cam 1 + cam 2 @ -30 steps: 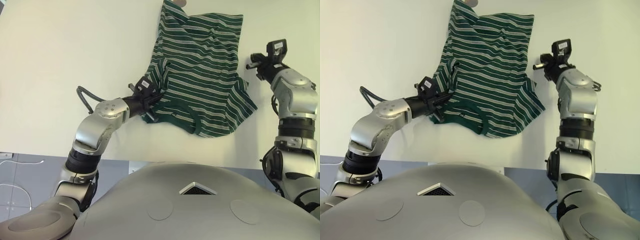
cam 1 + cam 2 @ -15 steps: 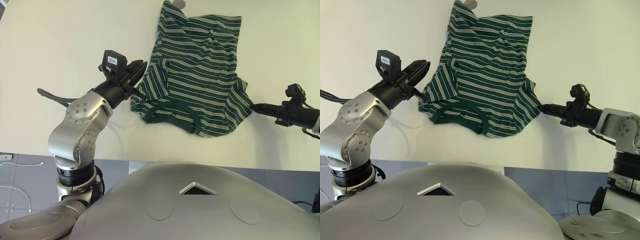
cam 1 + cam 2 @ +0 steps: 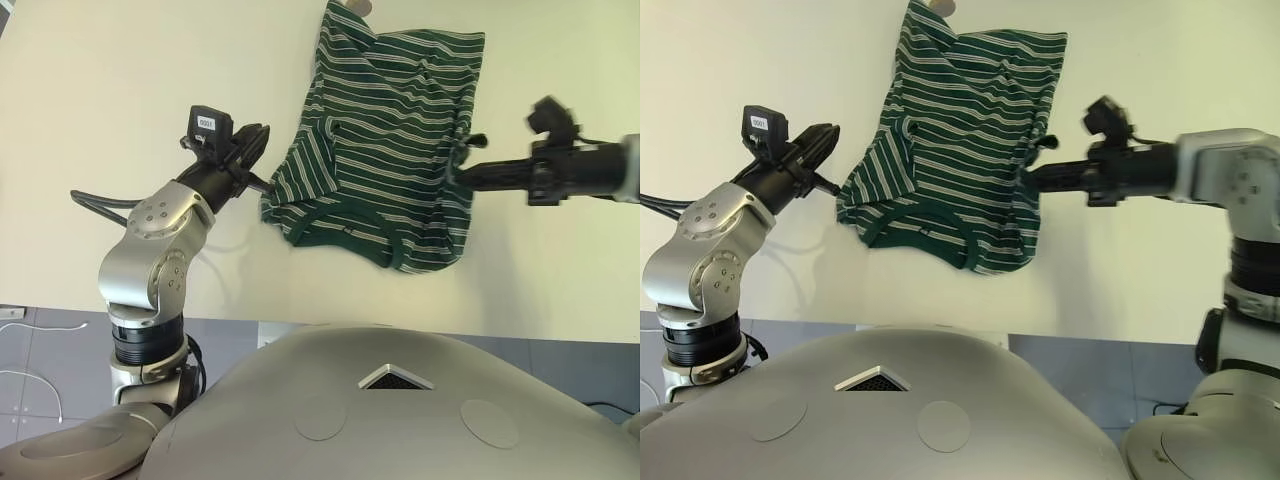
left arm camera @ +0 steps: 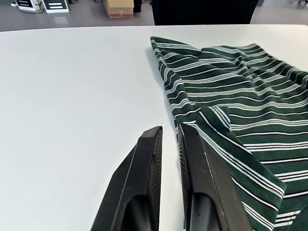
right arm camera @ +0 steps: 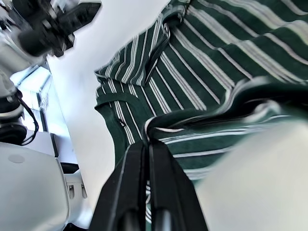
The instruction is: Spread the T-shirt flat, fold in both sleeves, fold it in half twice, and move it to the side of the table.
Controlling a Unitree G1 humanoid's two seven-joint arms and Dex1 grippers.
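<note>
Right fingers: pressed together, pinching a raised fold of fabric at their tips. The right gripper holds this fold at the right edge of the T-shirt. The fabric there is drawn inward and lies doubled over the body of the garment. The right arm extends level across the worktop from the right side.

Left fingers: nearly together, with a thin slit between them and nothing in it. The left gripper sits low over the worktop at the left edge of the T-shirt. Both fingertips are in the air, a little to the left of the left sleeve.

T-shirt: dark green with white stripes, lying wrinkled on the white worktop between the two grippers. The neckline faces the robot. The bottom hem reaches toward the far edge.
</note>
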